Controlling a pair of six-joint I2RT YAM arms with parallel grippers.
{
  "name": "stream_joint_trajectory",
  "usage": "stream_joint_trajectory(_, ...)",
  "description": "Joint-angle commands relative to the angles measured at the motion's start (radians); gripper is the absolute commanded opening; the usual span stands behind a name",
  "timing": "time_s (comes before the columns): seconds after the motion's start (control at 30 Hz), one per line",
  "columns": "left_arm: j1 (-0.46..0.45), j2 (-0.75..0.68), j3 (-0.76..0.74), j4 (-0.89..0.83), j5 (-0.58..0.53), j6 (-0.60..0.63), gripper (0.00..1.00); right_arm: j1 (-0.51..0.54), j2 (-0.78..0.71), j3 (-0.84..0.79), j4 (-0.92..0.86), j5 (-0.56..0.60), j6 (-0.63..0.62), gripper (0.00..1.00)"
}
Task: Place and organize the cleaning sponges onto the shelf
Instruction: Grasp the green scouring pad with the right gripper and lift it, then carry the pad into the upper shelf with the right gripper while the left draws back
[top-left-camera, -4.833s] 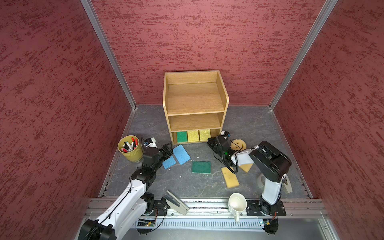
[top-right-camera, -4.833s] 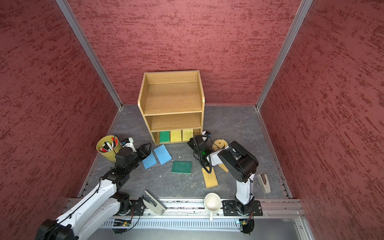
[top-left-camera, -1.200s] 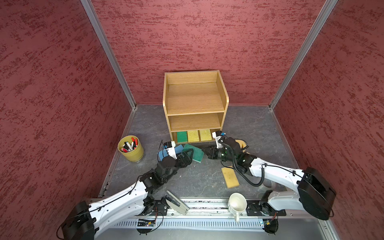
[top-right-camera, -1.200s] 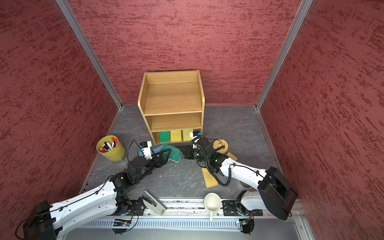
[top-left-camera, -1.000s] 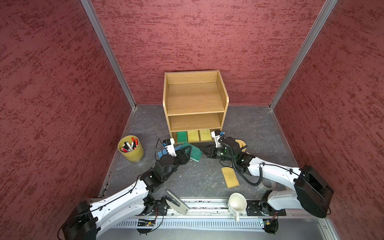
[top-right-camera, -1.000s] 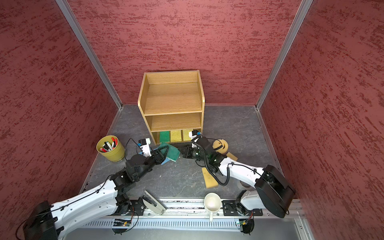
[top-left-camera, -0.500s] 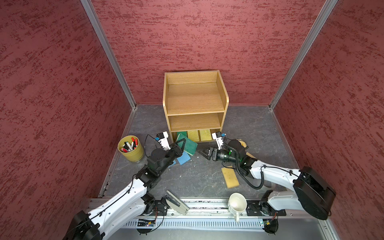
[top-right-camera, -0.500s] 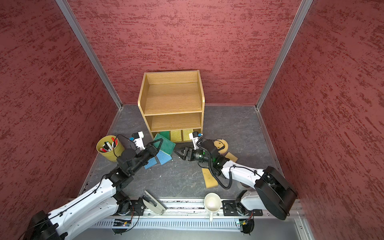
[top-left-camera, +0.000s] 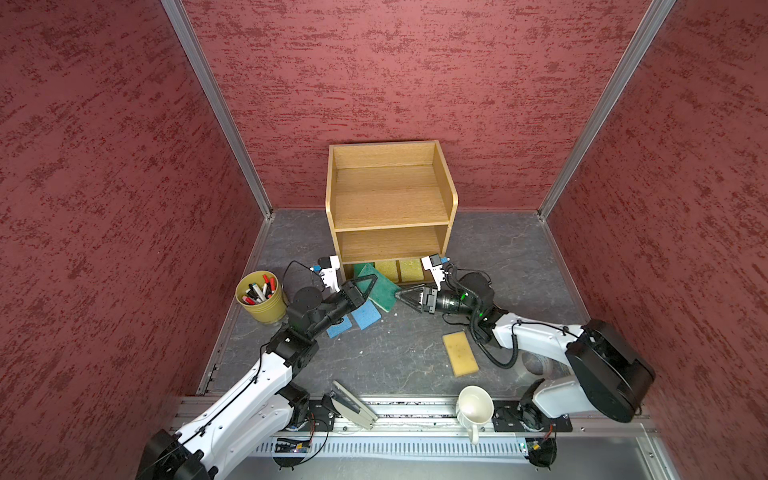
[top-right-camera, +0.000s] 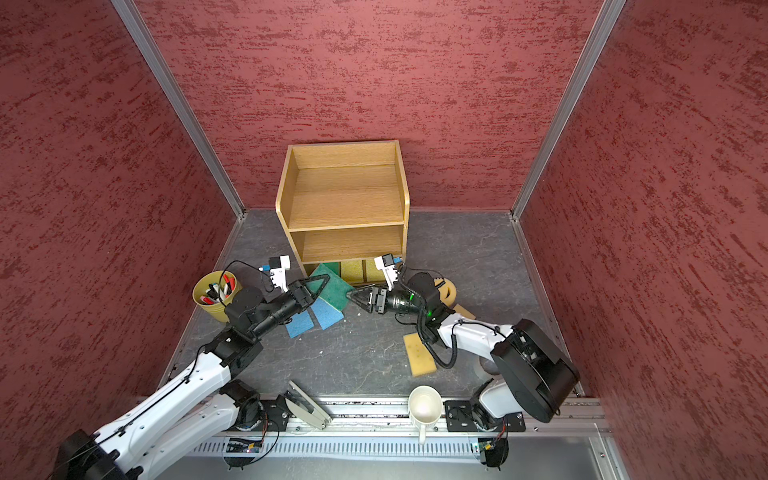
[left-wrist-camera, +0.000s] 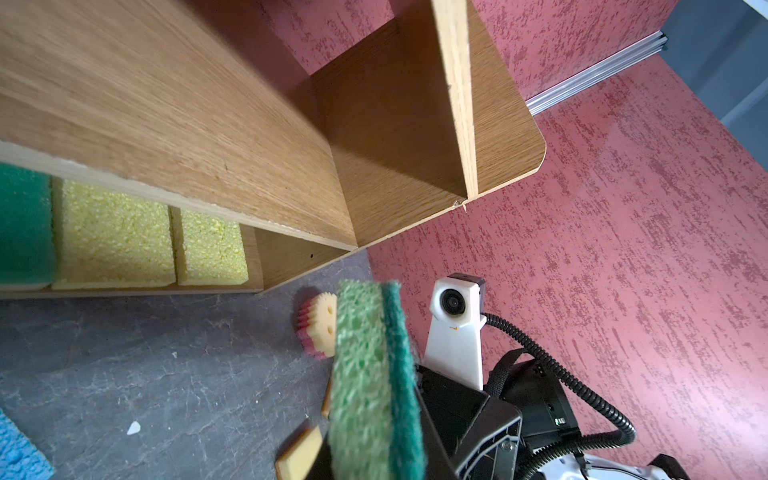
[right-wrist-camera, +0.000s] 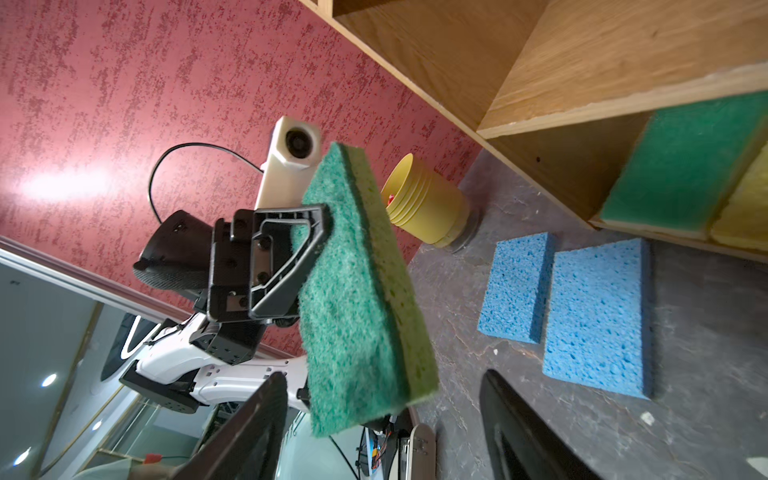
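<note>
Pinched dk green sponge (right-wrist-camera: 353, 291) in L fingers (right-wrist-camera: 322, 220), off desk (top-left-camera: 395, 353), before shelf (top-left-camera: 390, 226) bottom tier; held R fingers (right-wrist-camera: 523, 428) spread just beside it.

Walls (top-left-camera: 374, 62) mottled red, darker streaks. Floor (top-left-camera: 395, 357) dark grey, pale veins. Shelf (top-left-camera: 386, 199) light oak grain. Held sponge (right-wrist-camera: 353, 291) dark green face, yellow-green foam. Shelved sponge (left-wrist-camera: 25, 228) green; two yellow sponges (left-wrist-camera: 112, 241). Blue sponges (right-wrist-camera: 594, 316), speckled pores. Tan sponge (top-left-camera: 459, 353). Smiley (left-wrist-camera: 322, 320) yellow over pink. Cup (top-left-camera: 262, 307) yellow. Arms (top-left-camera: 249, 395) white, black joints.
</note>
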Motion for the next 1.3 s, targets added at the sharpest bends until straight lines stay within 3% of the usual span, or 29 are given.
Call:
stream_joint_trajectory(0.0, 0.022, 0.014, 0.012, -0.003, 0.092, -0.037, 0.18, -0.005, 0.036, 0.033, 0.149, -0.056, 0.060, 0.67)
stream_joint_trajectory(0.23, 0.034, 0.029, 0.016, -0.013, 0.124, -0.036, 0.18, -0.007, 0.070, 0.027, 0.224, -0.076, 0.115, 0.33)
stream_joint_trajectory(0.33, 0.043, 0.031, 0.018, -0.008, 0.134, -0.035, 0.19, -0.007, 0.069, 0.020, 0.226, -0.071, 0.124, 0.13)
stream_joint_trajectory(0.37, 0.047, 0.030, 0.017, -0.001, 0.139, -0.033, 0.25, -0.007, 0.066, 0.015, 0.227, -0.067, 0.127, 0.07)
stream_joint_trajectory(0.43, 0.051, 0.014, 0.019, -0.002, 0.136, -0.021, 0.57, -0.007, 0.056, 0.004, 0.227, -0.048, 0.137, 0.01)
stream_joint_trajectory(0.47, 0.051, -0.004, 0.017, -0.008, 0.122, -0.007, 0.68, -0.007, 0.046, -0.006, 0.229, -0.022, 0.143, 0.00)
stream_joint_trajectory(0.53, 0.050, -0.061, 0.025, -0.055, 0.066, 0.030, 0.75, -0.002, 0.020, -0.027, 0.224, 0.046, 0.148, 0.00)
stream_joint_trajectory(0.73, 0.039, -0.299, 0.066, -0.330, -0.208, 0.189, 0.76, 0.081, -0.080, 0.047, -0.107, 0.401, -0.032, 0.00)
stream_joint_trajectory(0.83, 0.036, -0.378, 0.071, -0.424, -0.288, 0.226, 0.76, 0.114, -0.059, 0.108, -0.195, 0.580, -0.045, 0.00)
stream_joint_trajectory(1.27, 0.037, -0.486, 0.072, -0.543, -0.343, 0.278, 0.74, 0.203, 0.228, 0.383, -0.266, 0.861, 0.031, 0.00)
